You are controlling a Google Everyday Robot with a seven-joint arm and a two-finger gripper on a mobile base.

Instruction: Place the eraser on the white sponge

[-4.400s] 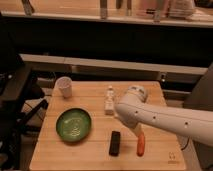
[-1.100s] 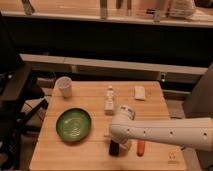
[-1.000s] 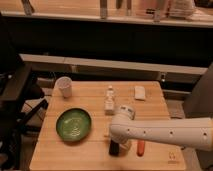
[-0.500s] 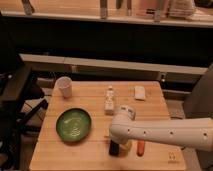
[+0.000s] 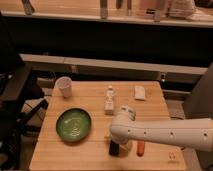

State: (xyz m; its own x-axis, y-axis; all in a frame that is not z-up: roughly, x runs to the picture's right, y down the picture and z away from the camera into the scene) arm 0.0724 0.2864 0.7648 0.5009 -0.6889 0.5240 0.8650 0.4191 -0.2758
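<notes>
1. Gripper (image 5: 116,145): lowered onto the eraser near the bench's front edge, right of centre, with the arm reaching in from the right edge. It is apart, not clamped.
2. Eraser (image 5: 114,150): flat on the bench (image 5: 90,156), just beside the orange carrot-shaped object (image 5: 141,148). Its visible end suggests a long axis running from front edge to back edge; the rest is covered.
3. White sponge (image 5: 139,92): near the back right corner, well apart from the eraser, its top bare to receive the block.
4. The low, top-down reach probably suits a grasp across the eraser's short side.
</notes>
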